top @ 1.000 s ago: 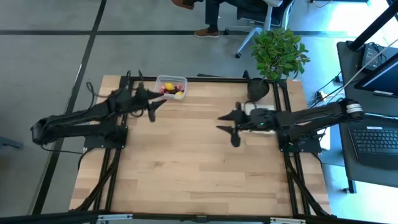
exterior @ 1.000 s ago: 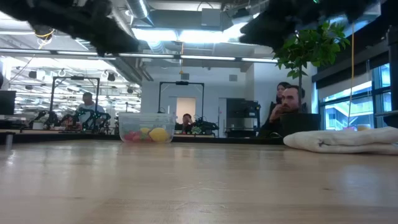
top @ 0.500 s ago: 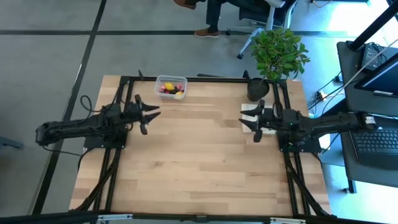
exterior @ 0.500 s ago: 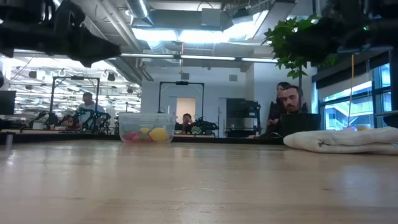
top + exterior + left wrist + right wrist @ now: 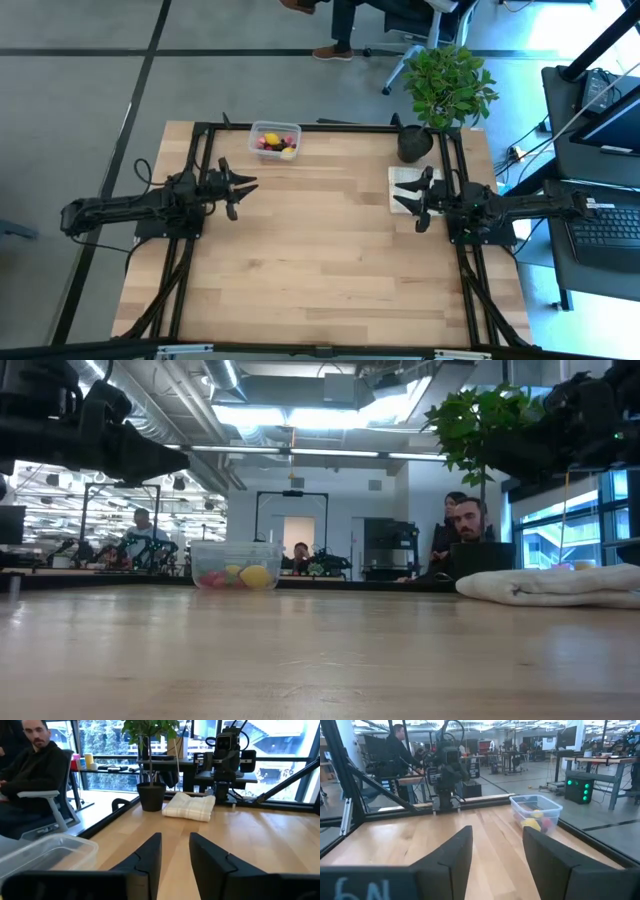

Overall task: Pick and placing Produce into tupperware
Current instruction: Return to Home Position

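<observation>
1. My left gripper [image 5: 175,840] hung above the left side of the table [image 5: 320,280], its two fingers spread apart with nothing between them.
2. My right gripper [image 5: 498,832] hung over the right side, partly above the white checked cloth [image 5: 190,806], its fingers likewise parted and empty.
3. The two grippers pointed toward each other across the wood, well apart.
4. The tupperware [image 5: 254,133] sat at the table's far edge, nearer my left arm than my right, and neither gripper touched it.
5. The produce [image 5: 275,143] lay inside it, with yellow, red-pink and dark pieces heaped on the bottom. I could not count them.
6. A black plant pot [image 5: 151,797] holding a leafy plant stood near the far right corner, just beyond the cloth.
7. A person [image 5: 40,765] sat in a chair [image 5: 50,805] past the table's far edge, on the plant's side.
</observation>
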You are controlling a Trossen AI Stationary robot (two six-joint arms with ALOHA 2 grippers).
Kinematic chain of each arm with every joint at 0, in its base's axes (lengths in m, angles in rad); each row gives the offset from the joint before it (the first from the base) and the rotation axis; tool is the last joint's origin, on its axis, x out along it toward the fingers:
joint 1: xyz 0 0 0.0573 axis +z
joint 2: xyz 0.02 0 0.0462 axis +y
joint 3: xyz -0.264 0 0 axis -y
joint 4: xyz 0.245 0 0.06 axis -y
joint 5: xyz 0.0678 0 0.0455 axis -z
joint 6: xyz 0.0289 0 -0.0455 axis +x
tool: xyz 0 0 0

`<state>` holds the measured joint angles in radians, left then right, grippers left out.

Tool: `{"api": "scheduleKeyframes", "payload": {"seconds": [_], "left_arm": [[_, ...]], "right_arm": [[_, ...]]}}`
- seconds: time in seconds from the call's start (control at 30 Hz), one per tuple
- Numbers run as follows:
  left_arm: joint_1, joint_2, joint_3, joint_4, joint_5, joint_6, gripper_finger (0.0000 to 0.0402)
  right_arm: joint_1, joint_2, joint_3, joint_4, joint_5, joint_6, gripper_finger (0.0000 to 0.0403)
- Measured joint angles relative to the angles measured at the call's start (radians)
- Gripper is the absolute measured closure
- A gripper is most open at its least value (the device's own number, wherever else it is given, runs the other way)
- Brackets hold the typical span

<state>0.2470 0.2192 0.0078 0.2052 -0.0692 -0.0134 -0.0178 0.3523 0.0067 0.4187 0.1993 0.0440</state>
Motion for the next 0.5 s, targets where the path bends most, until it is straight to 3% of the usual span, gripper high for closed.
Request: {"api": "scheduleKeyframes", "payload": {"seconds": [0.3,0.5], "left_arm": [[0.000,0.003,0.000,-0.003,0.000,-0.002,0.0322],[0.000,0.003,0.000,-0.003,0.000,-0.004,0.0331]], "right_arm": [[-0.030,-0.100,0.000,-0.075,0.000,-0.022,0.0226],[-0.067,-0.190,0.000,-0.255,0.001,0.041,0.0226]]}}
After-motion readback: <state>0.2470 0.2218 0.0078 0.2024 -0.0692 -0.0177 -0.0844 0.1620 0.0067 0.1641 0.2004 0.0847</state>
